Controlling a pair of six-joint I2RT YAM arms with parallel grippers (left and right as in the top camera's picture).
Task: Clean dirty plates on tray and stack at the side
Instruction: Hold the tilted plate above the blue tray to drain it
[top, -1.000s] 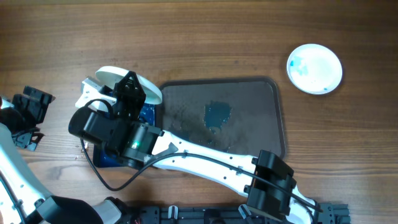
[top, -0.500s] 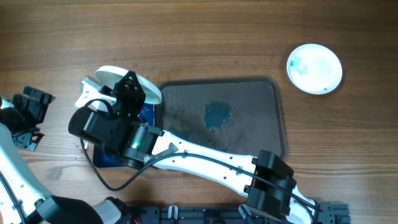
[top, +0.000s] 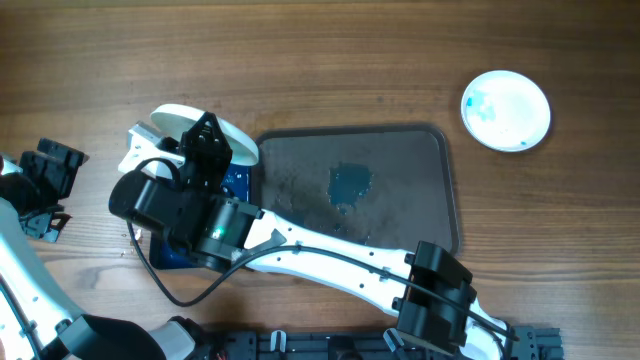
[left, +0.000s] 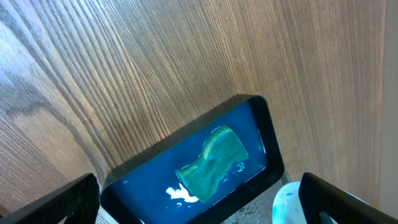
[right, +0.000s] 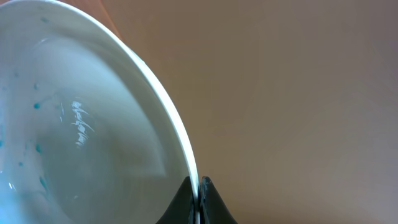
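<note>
A: Quick count, biggest first?

B: 1 brown wood-grain table (top: 330, 50). On it, 1 large dark brown-grey rectangular tray (top: 430, 200) w/ rounded corners and a low rim. It has 1 teal-blue patch (top: 350, 185) near its middle.

A: Next down?

B: 1 smaller deep-blue rectangular tray (left: 252, 137), just off the big tray's left end. From overhead it's mostly under my right arm.

A: Plates?

B: 2 I can count for sure. No. 1 is a round white plate with blue smears (top: 505, 110), flat on the table beyond the big tray's far right corner, not touching it. No. 2 is a round white plate with teal specks (right: 93, 124), tilted, left of the big tray by the blue one. There's also a white edge (top: 140, 150) beside no. 2. Can't tell if that's a 3rd plate.

A: Your fingers?

B: My right gripper (right: 198, 202) is pinched tight on the rim of no. 2, one finger on each face. My left gripper (top: 48, 190) is spread as wide as it goes w/ nothing in it, at the table's far left, well apart from both plates.

A: Smallest?

B: 1 green sponge (left: 211, 163), crumpled, lying in the blue tray.
</note>
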